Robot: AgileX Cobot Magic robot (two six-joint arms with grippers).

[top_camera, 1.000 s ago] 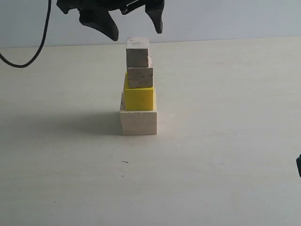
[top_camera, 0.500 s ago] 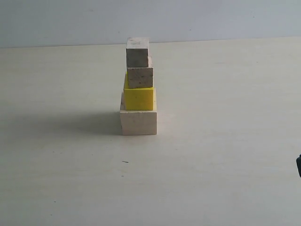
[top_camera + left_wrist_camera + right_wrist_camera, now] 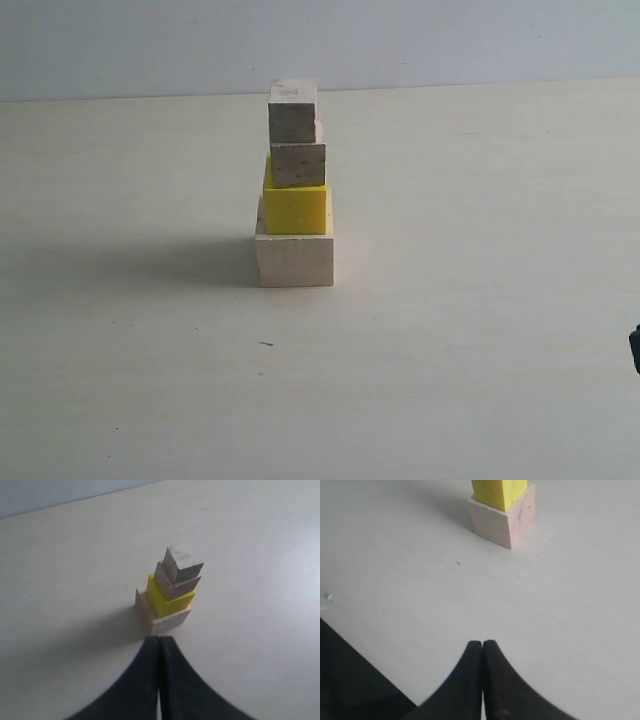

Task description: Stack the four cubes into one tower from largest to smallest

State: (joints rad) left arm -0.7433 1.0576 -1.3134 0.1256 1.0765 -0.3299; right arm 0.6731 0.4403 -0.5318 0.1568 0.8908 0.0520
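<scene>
Exterior view: left jaws gone from above tower (image 3: 294, 185).

From my station I see a pale, matte, cream-coloured tabletop (image 3: 480, 330) with a large pale wooden cube (image 3: 294, 260) sitting flat on it near the middle and a tiny dark speck (image 3: 265, 343) lying apart from the cube, nearer the exterior camera.

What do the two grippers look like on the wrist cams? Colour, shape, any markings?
Left gripper: two matte black fingers, broad at the base, curving in to narrow tips. Right gripper: same black, same tapered curved shape, with a small brownish speck on one finger. No cables, labels or markings show in either wrist view.
</scene>
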